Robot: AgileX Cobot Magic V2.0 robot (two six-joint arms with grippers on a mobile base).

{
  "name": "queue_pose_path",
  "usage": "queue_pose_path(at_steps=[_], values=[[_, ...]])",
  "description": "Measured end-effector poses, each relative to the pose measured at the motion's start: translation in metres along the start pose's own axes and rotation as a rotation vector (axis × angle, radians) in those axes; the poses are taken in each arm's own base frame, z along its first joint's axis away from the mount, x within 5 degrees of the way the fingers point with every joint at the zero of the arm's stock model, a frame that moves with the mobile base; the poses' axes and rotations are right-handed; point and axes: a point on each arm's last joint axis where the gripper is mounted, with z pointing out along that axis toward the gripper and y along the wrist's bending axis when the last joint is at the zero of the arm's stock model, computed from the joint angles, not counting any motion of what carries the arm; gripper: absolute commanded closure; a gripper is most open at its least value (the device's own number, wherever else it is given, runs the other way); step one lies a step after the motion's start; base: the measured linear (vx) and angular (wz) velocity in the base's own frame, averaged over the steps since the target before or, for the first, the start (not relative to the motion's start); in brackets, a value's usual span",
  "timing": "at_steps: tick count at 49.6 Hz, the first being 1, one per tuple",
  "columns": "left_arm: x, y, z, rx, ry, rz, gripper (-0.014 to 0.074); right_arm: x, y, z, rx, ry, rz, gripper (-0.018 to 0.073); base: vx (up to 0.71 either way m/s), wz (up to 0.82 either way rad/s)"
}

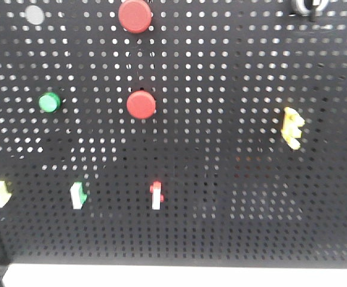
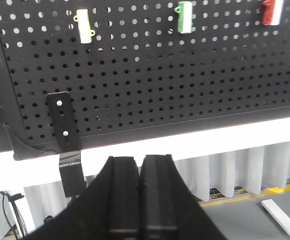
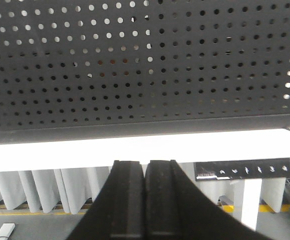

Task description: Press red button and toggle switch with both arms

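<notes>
A black pegboard (image 1: pixel 221 89) fills the front view. Two red round buttons sit on it: one at the top (image 1: pixel 135 15), one at mid height (image 1: pixel 141 104). A red toggle switch (image 1: pixel 156 195) sits low in the middle; it also shows in the left wrist view (image 2: pixel 272 12) at the top right. Neither gripper shows in the front view. My left gripper (image 2: pixel 140 165) is shut and empty, below the board's lower edge. My right gripper (image 3: pixel 145 167) is shut and empty, also below the board.
A green button (image 1: pixel 49 102), a grey button (image 1: pixel 34 14), a green switch (image 1: pixel 78 195), a pale yellow switch (image 1: pixel 0 194) and a yellow part (image 1: pixel 292 127) are on the board. A black bracket (image 2: pixel 64 135) hangs at its lower left. White pleated cloth (image 3: pixel 45 187) is below.
</notes>
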Motion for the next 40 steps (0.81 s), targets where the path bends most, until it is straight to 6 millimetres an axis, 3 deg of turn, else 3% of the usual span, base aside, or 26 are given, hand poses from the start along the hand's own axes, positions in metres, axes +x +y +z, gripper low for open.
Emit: queue_pose_path(at_steps=[40], values=[[-0.0030,0.0004,0.0000,-0.004,-0.033,0.000,0.0594,-0.0006,0.0001,0.0000,-0.001,-0.006,0.000,0.0562,0.03,0.00]])
